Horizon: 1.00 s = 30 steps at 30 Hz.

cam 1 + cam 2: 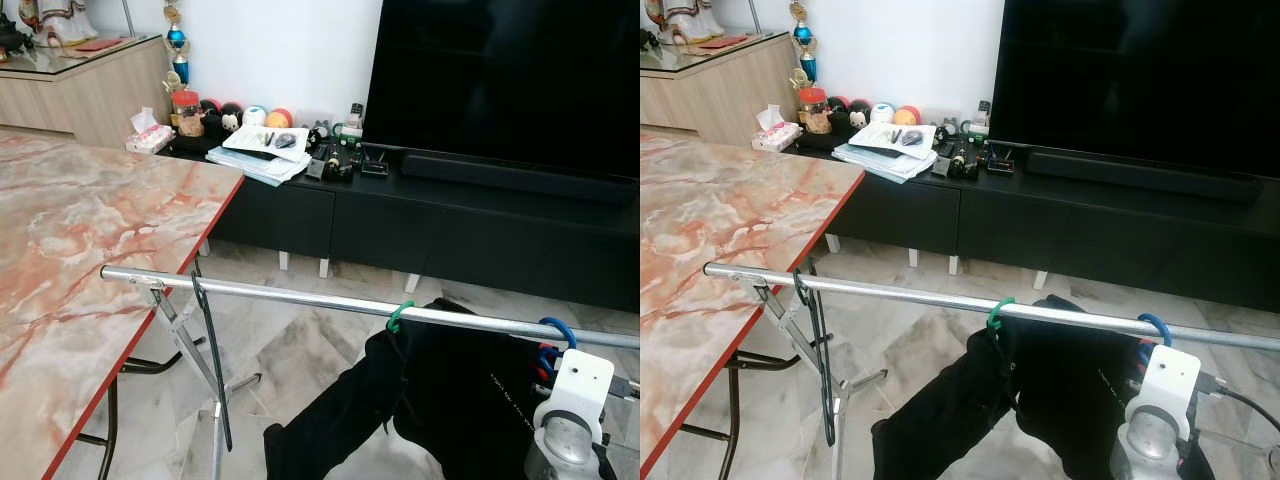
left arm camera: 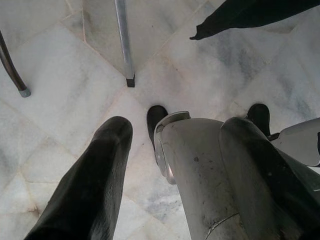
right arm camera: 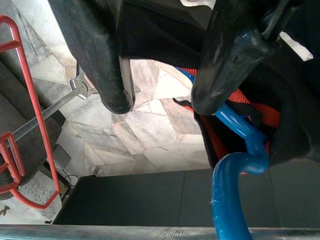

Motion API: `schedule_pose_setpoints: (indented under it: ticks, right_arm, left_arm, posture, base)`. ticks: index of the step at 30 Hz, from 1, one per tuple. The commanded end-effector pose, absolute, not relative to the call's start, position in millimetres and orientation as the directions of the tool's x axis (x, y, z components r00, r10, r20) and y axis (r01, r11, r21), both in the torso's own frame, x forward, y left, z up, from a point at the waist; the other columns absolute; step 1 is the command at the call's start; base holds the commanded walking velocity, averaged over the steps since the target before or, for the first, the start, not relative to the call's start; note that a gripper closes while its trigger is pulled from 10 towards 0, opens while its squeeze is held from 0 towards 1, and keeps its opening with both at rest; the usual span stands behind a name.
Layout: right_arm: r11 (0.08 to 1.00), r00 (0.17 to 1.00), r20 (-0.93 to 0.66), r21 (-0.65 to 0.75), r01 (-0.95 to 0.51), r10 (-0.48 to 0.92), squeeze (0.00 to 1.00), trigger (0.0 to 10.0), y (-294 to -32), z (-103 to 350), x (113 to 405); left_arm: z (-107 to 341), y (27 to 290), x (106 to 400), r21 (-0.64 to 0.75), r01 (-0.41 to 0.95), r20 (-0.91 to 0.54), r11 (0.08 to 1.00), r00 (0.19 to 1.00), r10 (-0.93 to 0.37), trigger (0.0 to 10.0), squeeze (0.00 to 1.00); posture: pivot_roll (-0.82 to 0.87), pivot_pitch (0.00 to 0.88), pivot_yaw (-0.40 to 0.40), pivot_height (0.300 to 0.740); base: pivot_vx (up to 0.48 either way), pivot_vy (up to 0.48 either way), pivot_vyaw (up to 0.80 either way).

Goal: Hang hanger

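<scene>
We find the blue hanger already hooked over the steel rail, out toward the rail's right end at about 4 o'clock in the head view, with a dark garment with red trim slung from it. The right tool sits just below the hook with its two fingers apart — one fingertip lies against the hanger's neck, the other stands clear, so nothing is clamped. The hanger looks like stiff, smooth plastic: light in itself, likely slippery on the polished rail, and made bottom-heavy by soft cloth that will swing. We would take hold at the neck just under the hook, never by the fabric, which would only give and bunch. A green hanger carrying a black garment hangs near mid-rail, and a bare black hanger hangs at 9 o'clock beside the marble desk. The left tool hangs idle over the tiled floor, fingers apart.
</scene>
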State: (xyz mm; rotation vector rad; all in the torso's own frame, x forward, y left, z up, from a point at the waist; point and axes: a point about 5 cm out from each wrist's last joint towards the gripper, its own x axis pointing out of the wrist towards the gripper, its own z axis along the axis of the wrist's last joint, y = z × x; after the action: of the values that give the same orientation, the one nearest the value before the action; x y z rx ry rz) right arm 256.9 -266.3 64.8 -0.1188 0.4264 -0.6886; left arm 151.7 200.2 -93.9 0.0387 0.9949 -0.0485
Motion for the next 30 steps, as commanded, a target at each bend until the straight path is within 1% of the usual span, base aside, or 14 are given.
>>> schedule_pose_setpoints:
  ticks: [1, 4, 7, 13, 21, 27, 30]
  right_arm:
    - [0.780, 0.693, -0.361, -0.250, 0.573, -0.625, 0.00, 10.0, -269, 64, 264]
    - [0.781, 0.693, -0.363, -0.252, 0.571, -0.623, 0.00, 10.0, -269, 64, 265]
    - [0.787, 0.698, -0.365, -0.254, 0.562, -0.616, 0.00, 10.0, -270, 66, 273]
    - [0.814, 0.726, -0.369, -0.235, 0.532, -0.581, 0.00, 10.0, -263, 67, 281]
    - [0.836, 0.735, -0.399, -0.221, 0.503, -0.548, 0.00, 10.0, -249, 59, 280]
    - [0.843, 0.743, -0.400, -0.204, 0.498, -0.536, 0.00, 10.0, -243, 58, 278]
    - [0.831, 0.758, -0.346, -0.151, 0.536, -0.552, 0.00, 10.0, -241, 64, 275]
  left_arm:
    - [-95, 199, 149, 0.016, 0.077, -0.849, 0.997, 0.528, -0.028, 10.0, 0.00]
    - [-95, 199, 149, 0.016, 0.078, -0.849, 0.997, 0.528, -0.028, 10.0, 0.00]
    - [-96, 199, 149, 0.017, 0.082, -0.849, 0.996, 0.527, -0.029, 10.0, 0.00]
    - [-96, 199, 148, 0.020, 0.082, -0.850, 0.996, 0.525, -0.027, 10.0, 0.00]
    - [-96, 200, 146, 0.019, 0.080, -0.852, 0.997, 0.524, -0.026, 10.0, 0.00]
    - [-96, 198, 146, 0.020, 0.081, -0.852, 0.997, 0.524, -0.025, 10.0, 0.00]
    - [-97, 196, 146, 0.018, 0.082, -0.852, 0.997, 0.524, -0.028, 10.0, 0.00]
  posture:
    - [0.14, 0.000, -0.028, 0.740]
    - [0.14, 0.000, -0.028, 0.740]
    - [0.14, 0.000, -0.027, 0.740]
    - [0.15, 0.000, -0.029, 0.740]
    - [0.15, 0.000, -0.031, 0.740]
    - [0.15, 0.000, -0.031, 0.740]
    - [0.15, 0.000, -0.031, 0.740]
  base:
    - [0.000, 0.000, 0.00]
    - [0.000, 0.000, 0.00]
    - [0.000, 0.000, 0.00]
    - [0.000, 0.000, 0.00]
    - [0.000, 0.000, 0.00]
    - [0.000, 0.000, 0.00]
    - [0.000, 0.000, 0.00]
